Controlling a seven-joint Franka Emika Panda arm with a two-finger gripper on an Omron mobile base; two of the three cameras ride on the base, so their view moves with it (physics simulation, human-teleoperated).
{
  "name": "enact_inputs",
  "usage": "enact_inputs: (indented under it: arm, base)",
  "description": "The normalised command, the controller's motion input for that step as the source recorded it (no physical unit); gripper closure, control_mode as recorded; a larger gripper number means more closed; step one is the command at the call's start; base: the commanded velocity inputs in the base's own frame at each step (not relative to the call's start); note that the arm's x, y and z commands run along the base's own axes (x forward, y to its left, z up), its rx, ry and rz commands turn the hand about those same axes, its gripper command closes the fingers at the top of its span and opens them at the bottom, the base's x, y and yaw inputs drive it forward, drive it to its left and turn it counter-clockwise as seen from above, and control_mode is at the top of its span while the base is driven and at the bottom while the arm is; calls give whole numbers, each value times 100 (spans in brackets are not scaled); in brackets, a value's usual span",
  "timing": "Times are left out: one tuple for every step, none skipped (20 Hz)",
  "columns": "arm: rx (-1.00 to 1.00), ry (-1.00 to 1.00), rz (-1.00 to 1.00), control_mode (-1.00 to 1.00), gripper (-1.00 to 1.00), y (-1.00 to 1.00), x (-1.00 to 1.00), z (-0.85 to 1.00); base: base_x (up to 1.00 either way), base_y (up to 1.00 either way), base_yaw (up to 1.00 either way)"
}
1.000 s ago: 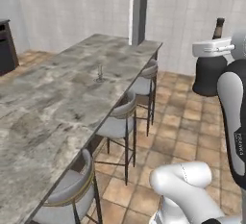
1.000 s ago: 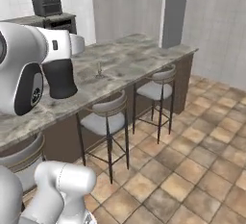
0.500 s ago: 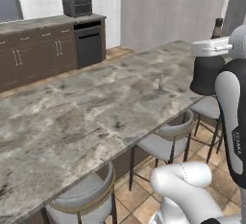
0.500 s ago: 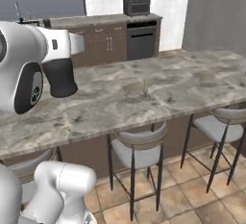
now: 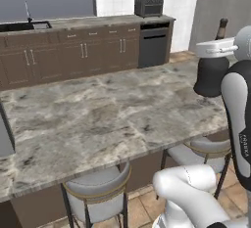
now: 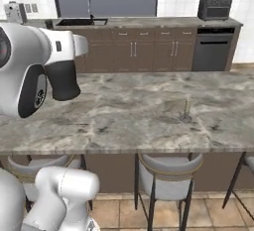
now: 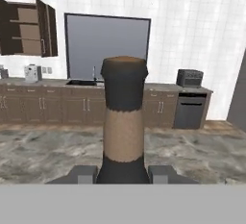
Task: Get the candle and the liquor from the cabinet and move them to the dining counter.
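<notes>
Our small cream candle (image 6: 186,110) already stands on the big grey marble bench (image 5: 98,119). Our fingers (image 7: 82,174) squeeze the squat black liquor bottle (image 7: 124,136), not yet set beside the candle.

base turned | dining counter (image 5: 98,119) now broadside | liquor (image 5: 212,70) raised in front of it

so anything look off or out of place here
Nothing spilled or damaged. The wall cabinet stands with its doors open. The liquor is upright in the gripper, in front of the dining counter, where the candle already stands upright.
</notes>
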Motion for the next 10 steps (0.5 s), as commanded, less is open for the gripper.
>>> enact_inputs:
  arm:
    - [0, 0, 0, 100, 100, 0, 0, 0]
    - [0, 0, 0, 100, 100, 0, 0, 0]
    - [0, 0, 0, 100, 100, 0, 0, 0]
    - [0, 0, 0, 100, 100, 0, 0, 0]
    - [0, 0, 0, 100, 100, 0, 0, 0]
    - [0, 0, 0, 100, 100, 0, 0, 0]
    - [0, 0, 0, 100, 100, 0, 0, 0]
    - [0, 0, 0, 100, 100, 0, 0, 0]
    - [0, 0, 0, 100, 100, 0, 0, 0]
    - [0, 0, 0, 100, 100, 0, 0, 0]
  base:
    - [24, -19, 42]
    - [25, -16, 34]
    - [24, -11, 29]
    - [24, -12, 32]
    - [23, -16, 35]
    - [29, -9, 43]
    - [33, -5, 48]
    - [31, -4, 46]
    - [26, 0, 35]
    - [25, 0, 25]
